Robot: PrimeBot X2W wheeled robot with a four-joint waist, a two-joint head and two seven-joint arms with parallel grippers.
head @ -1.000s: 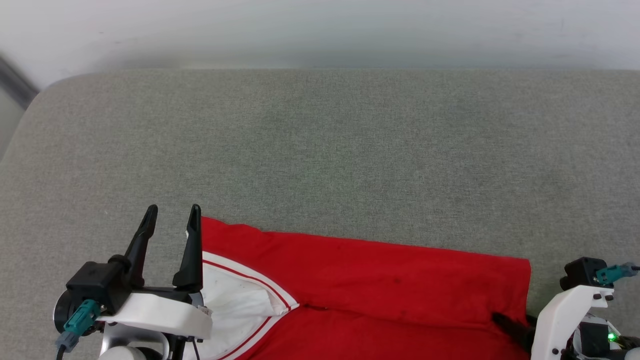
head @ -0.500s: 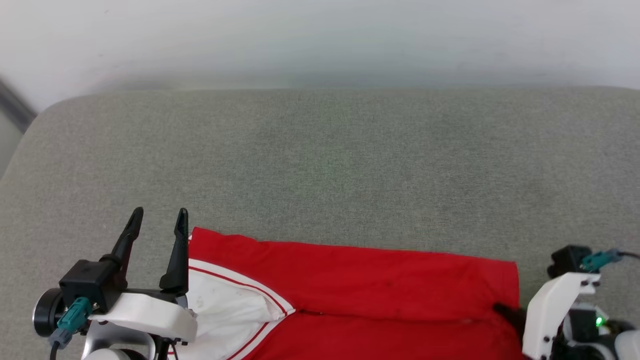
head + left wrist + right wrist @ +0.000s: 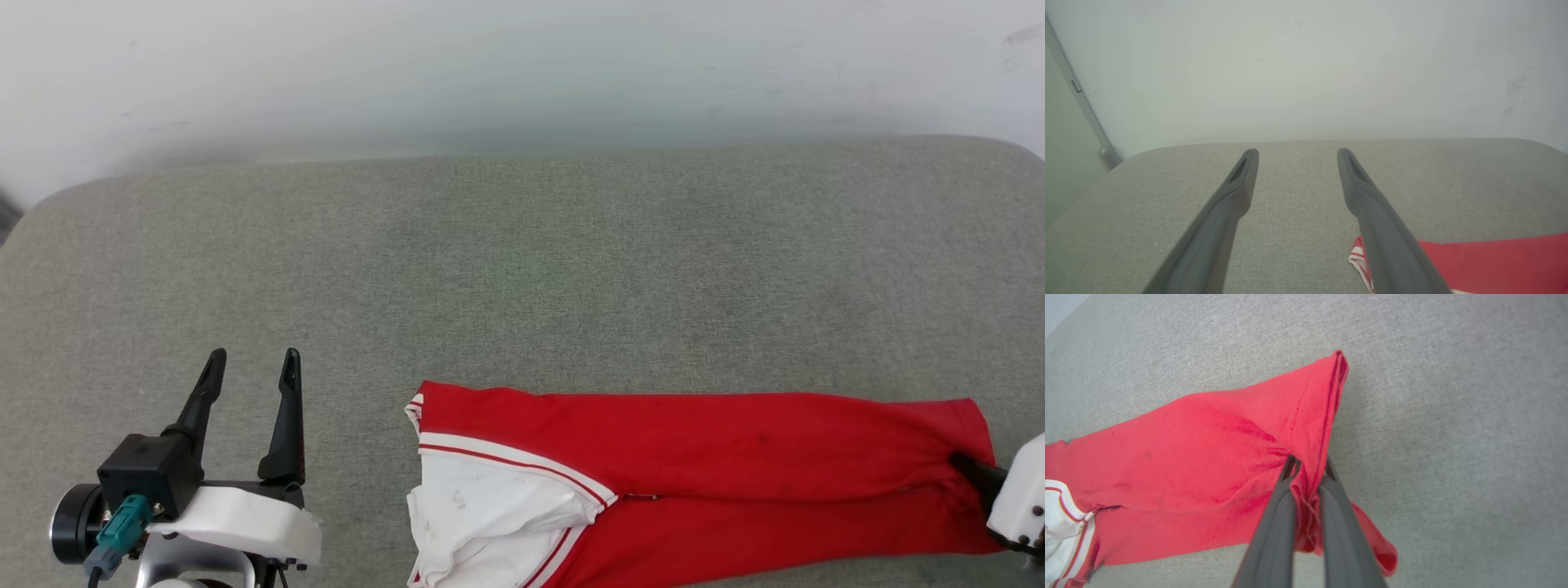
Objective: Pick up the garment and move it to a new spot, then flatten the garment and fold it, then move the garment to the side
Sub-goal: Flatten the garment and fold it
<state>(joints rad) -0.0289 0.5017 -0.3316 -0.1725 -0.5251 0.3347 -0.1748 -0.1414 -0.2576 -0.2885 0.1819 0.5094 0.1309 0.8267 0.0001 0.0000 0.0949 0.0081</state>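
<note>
In the head view the folded red T-shirt (image 3: pixel 735 457) lies along the near edge of the grey fabric worktop (image 3: pixel 522 269), with its white sleeve toward the middle and its hem end near the right corner. There the right tool (image 3: pixel 967 472) grips it. The left tool (image 3: pixel 253 357) stands spread and empty, well apart from the sleeve. The left wrist view shows the left tool (image 3: pixel 1297 152) wide over bare worktop. In the right wrist view the right tool (image 3: pixel 1308 462) is pinched tight on a thin bunch of hem. A sideways drag could pull that bunch free, or friction could undo the fold.
</note>
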